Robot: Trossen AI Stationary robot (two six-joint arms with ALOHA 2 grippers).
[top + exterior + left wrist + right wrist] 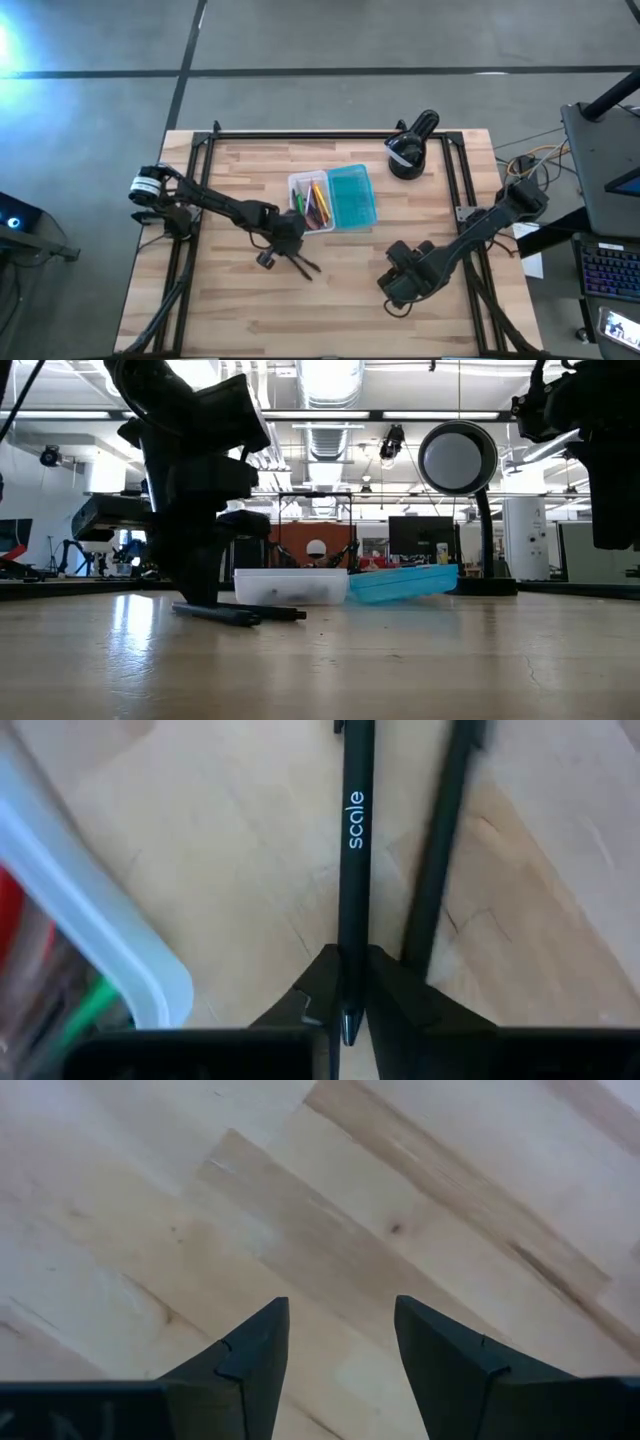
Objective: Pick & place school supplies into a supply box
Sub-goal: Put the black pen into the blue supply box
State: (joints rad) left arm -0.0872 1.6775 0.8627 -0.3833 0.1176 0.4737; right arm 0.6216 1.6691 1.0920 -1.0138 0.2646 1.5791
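The supply box lies open mid-table: a clear tray (310,203) holding green, yellow, orange and red sticks, joined to a teal half (354,197). Two dark pens (303,264) lie on the wood just in front of the tray. My left gripper (289,243) stands over them, shut on the pen lettered "scale" (354,820); the second pen (438,870) lies beside it. The tray's corner (120,970) is close by. My right gripper (342,1320) hangs open over bare wood near the table's right front (398,288). No scissors show. My left gripper pinches the lettered dark pen near its pointed end (349,935) between the two fingers (322,970), which lie across it. It comes from above, pointing down (200,595). The pen lies level on the table (245,614), running away from the fingers.
A black round device with a white patch (408,152) stands on its arm at the far right of the table. Black rails (190,190) frame the table's sides. Bare wood spreads over the near half (230,310).
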